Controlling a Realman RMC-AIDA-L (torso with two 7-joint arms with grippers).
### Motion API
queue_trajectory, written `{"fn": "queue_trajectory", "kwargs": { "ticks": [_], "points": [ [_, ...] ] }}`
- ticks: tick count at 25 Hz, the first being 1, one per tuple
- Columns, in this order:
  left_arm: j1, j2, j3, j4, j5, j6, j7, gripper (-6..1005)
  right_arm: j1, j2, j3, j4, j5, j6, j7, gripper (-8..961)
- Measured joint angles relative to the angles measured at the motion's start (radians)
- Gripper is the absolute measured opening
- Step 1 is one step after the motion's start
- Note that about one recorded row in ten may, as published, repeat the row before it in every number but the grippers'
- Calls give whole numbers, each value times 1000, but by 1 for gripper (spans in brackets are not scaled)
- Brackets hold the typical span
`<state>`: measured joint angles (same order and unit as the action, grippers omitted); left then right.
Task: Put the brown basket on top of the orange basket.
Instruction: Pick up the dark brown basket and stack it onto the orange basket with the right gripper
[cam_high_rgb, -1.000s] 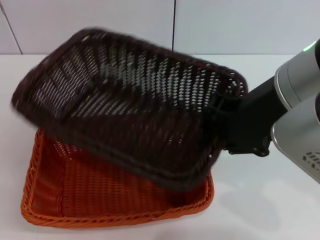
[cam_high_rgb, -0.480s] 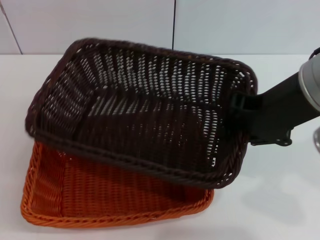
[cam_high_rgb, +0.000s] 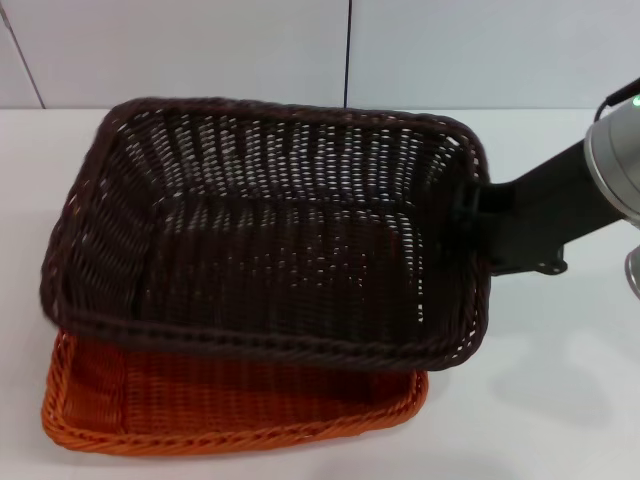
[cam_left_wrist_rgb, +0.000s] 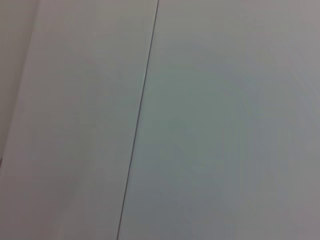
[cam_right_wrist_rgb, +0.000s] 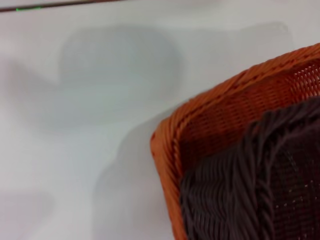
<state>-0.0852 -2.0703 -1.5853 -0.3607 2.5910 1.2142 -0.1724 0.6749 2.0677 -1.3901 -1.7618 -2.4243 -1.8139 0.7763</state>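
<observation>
One right end effector (cam_high_rgb: 472, 215) grips brown basket (cam_high_rgb: 270, 235) over orange basket (cam_high_rgb: 230, 405).

A plain white tabletop (cam_high_rgb: 560, 400) meets a pale panelled wall (cam_high_rgb: 200, 50), where a thin dark vertical seam (cam_high_rgb: 349, 50) runs.
</observation>
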Motion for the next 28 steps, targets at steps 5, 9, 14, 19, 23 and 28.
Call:
{"fn": "queue_trajectory", "kwargs": {
  "ticks": [5,9,14,19,23,28],
  "points": [
    [-10,-1,2,20,0,-4,0,786,28,0,-6,33,5,9,-5,154],
    [-11,-1,3,22,0,-4,0,786,37,1,-21,58,6,25,-5,154],
    [-11,0,-2,22,0,2,-1,786,38,5,-42,60,7,46,-6,154],
    [-9,1,-3,21,-1,6,-2,786,31,7,-69,63,13,66,-4,154],
    [-9,1,-3,21,-1,5,-1,786,31,8,-90,66,17,78,1,153],
    [-8,3,-13,23,-2,3,-4,786,27,9,-115,66,18,95,21,153]
  ]
}}
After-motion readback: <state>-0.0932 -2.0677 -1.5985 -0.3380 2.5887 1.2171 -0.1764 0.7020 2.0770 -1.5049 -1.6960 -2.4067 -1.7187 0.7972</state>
